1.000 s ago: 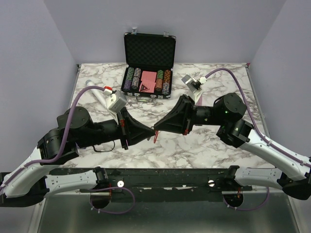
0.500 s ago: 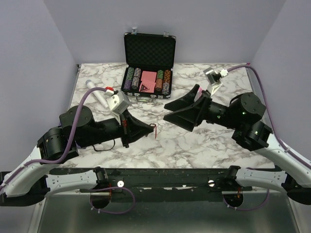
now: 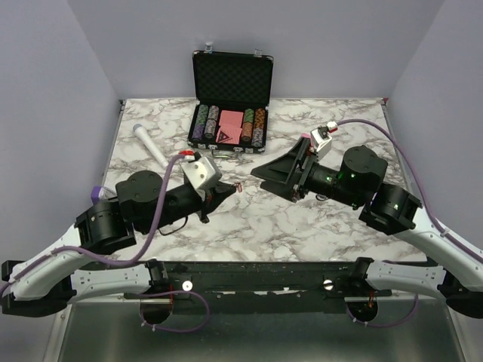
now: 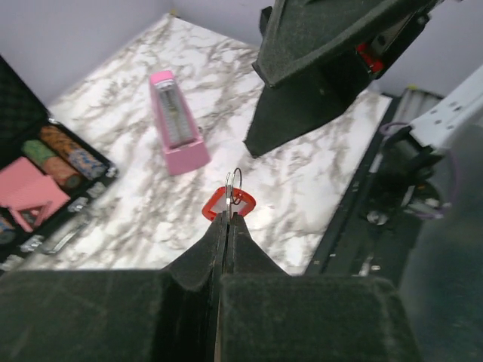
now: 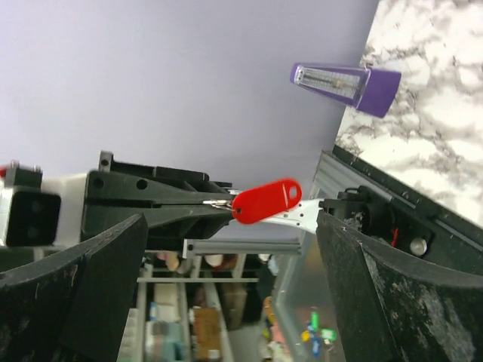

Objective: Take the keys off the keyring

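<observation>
My left gripper (image 3: 231, 188) is shut on a tiny silver metal piece, the keys (image 4: 227, 187), held above the marble table. The red keyring (image 4: 229, 205) tag and a thin wire loop (image 4: 237, 178) stick out past the closed tips. In the right wrist view the keyring (image 5: 266, 200) hangs sideways off the silver piece (image 5: 219, 202) at the left gripper's tips (image 5: 192, 202). My right gripper (image 3: 264, 179) is wide open and empty. It faces the keyring from a short distance, its two black fingers (image 5: 75, 286) on either side of that view.
An open black case (image 3: 230, 124) of poker chips and pink cards stands at the back. A pink metronome (image 4: 175, 124) sits near the right gripper. A purple metronome (image 5: 343, 81) stands at the table's left edge. A white marker (image 3: 149, 147) lies at the back left.
The right gripper has opened, let go at the keyring and drawn back to the right. The left arm has moved slightly toward the back of the table and turned, still carrying the red tag.
</observation>
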